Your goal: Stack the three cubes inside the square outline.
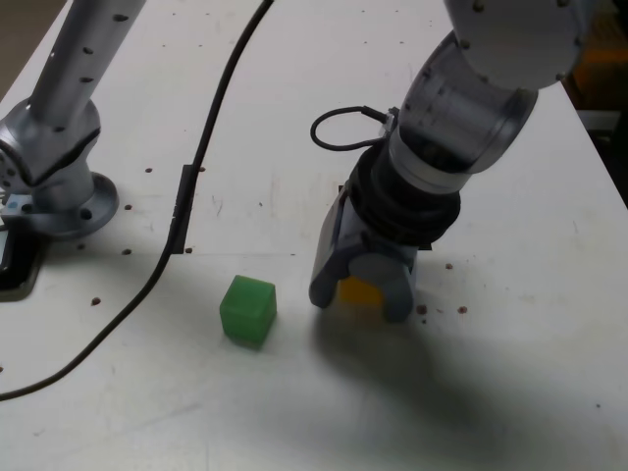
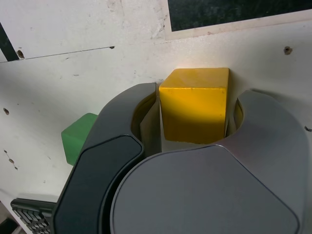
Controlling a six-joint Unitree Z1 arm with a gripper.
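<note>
A yellow cube (image 2: 194, 109) sits on the white table between my gripper's (image 2: 195, 95) two grey jaws, which stand open around it. The exterior view shows the gripper (image 1: 361, 299) pointing down at the table, with a little of the yellow cube (image 1: 358, 290) showing between the fingers. A green cube (image 1: 247, 310) stands alone on the table to the exterior view's left of the gripper, apart from it; the green cube (image 2: 75, 136) peeks out beside one jaw in the wrist view. The red cube is out of view. The square outline is hidden by the arm in the exterior view.
A thin black strip (image 1: 182, 211) lies on the table, and a black cable (image 1: 211, 128) runs across it. The arm's metal base (image 1: 59, 186) stands at the exterior view's left. A black patch (image 2: 234, 12) lies just beyond the yellow cube; I cannot tell what it is.
</note>
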